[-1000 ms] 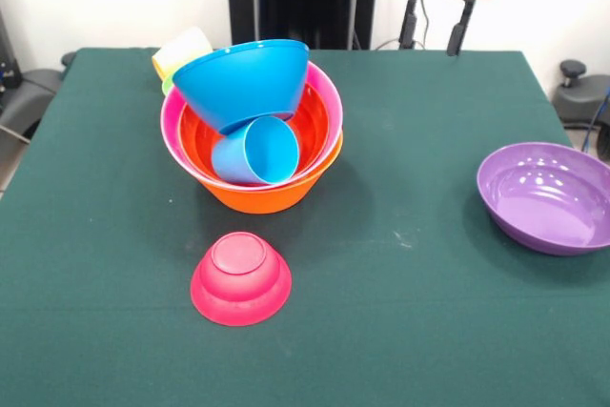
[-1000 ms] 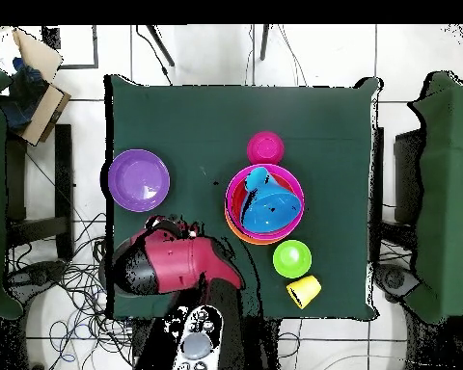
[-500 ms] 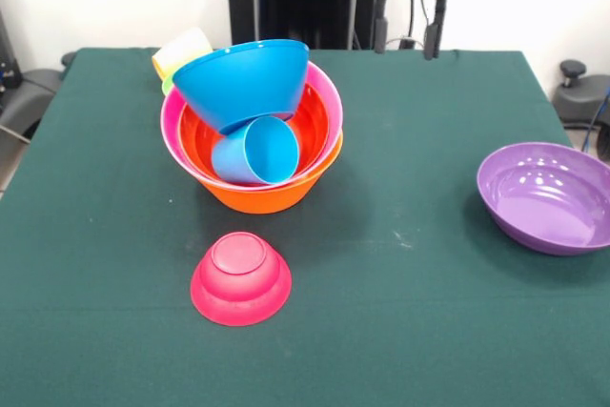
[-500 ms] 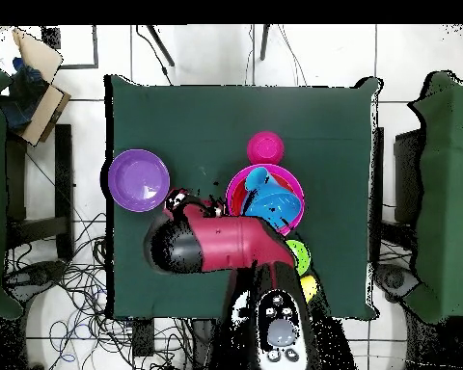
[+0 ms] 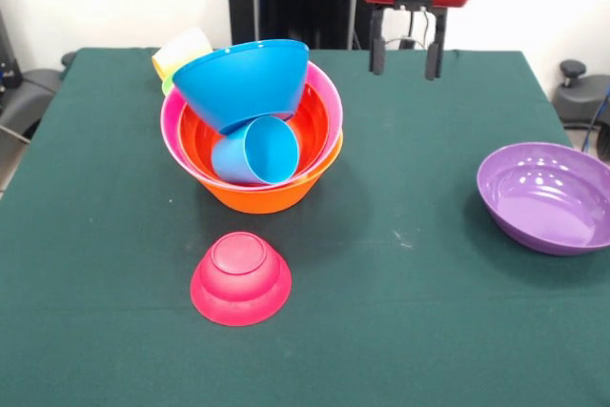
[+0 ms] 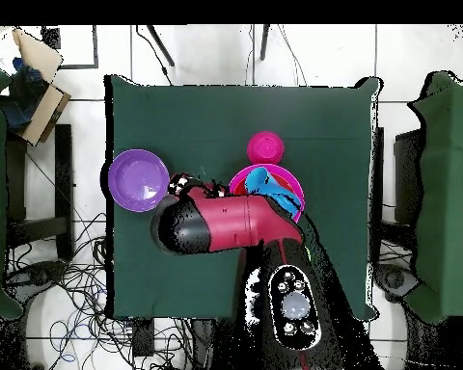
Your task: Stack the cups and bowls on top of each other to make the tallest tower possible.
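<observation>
The tower stands left of centre: a large orange bowl (image 5: 262, 195) holds a pink bowl (image 5: 172, 121) and a red-orange bowl (image 5: 316, 111). A light blue cup (image 5: 255, 152) lies on its side inside them, and a blue bowl (image 5: 243, 78) rests tilted on top. A yellow-orange cup (image 5: 181, 50) and a sliver of green bowl (image 5: 167, 86) show behind the tower. In front of it a small magenta bowl (image 5: 240, 276) lies upside down. A purple bowl (image 5: 545, 195) sits upright at the right. My gripper (image 5: 406, 52) hangs open and empty above the far table, between the tower and the purple bowl.
From overhead, my arm (image 6: 231, 224) covers much of the pink bowl (image 6: 274, 174). The gripper (image 6: 195, 183) sits between it and the purple bowl (image 6: 137, 179). The magenta bowl (image 6: 265, 147) lies beyond the tower. The table has a dark green cloth (image 5: 410, 312).
The gripper has moved left in the front view and come down lower into the picture. From overhead, the arm has swung across over the tower side.
</observation>
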{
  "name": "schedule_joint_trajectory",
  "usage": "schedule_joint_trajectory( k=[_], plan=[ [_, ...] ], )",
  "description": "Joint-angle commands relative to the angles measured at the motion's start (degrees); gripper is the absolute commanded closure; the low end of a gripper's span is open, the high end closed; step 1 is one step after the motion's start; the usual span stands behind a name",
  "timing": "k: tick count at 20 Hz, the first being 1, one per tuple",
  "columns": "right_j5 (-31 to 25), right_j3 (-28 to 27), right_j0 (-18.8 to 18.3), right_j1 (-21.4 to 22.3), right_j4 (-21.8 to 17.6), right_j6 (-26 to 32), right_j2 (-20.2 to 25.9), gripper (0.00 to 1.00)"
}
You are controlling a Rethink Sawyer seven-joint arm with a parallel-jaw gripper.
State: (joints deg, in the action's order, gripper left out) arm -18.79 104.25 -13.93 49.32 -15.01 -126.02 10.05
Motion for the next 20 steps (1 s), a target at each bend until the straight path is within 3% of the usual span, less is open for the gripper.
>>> schedule_joint_trajectory(
  k=[1,4,6,9,11,15,17,20],
  plan=[
    [-7.5,2.1,1.2,-3.6,-7.3,12.7,9.1,0.0],
    [-5.2,5.5,2.4,-3.5,-8.7,9.7,8.7,0.0],
    [-0.5,7.3,4.1,-3.9,-11.3,6.9,6.9,0.0],
    [7.3,8.5,8.1,-4.4,-14.8,0.8,1.1,0.0],
    [10.0,9.9,9.3,-2.5,-15.5,-1.4,-0.8,0.0],
    [1.0,11.2,6.3,4.4,-13.3,2.5,0.6,0.0],
    [-1.5,8.6,3.3,3.1,-12.9,5.6,2.6,0.0],
    [-4.1,3.0,1.7,-0.7,-13.5,8.1,3.8,0.0]
  ],
)
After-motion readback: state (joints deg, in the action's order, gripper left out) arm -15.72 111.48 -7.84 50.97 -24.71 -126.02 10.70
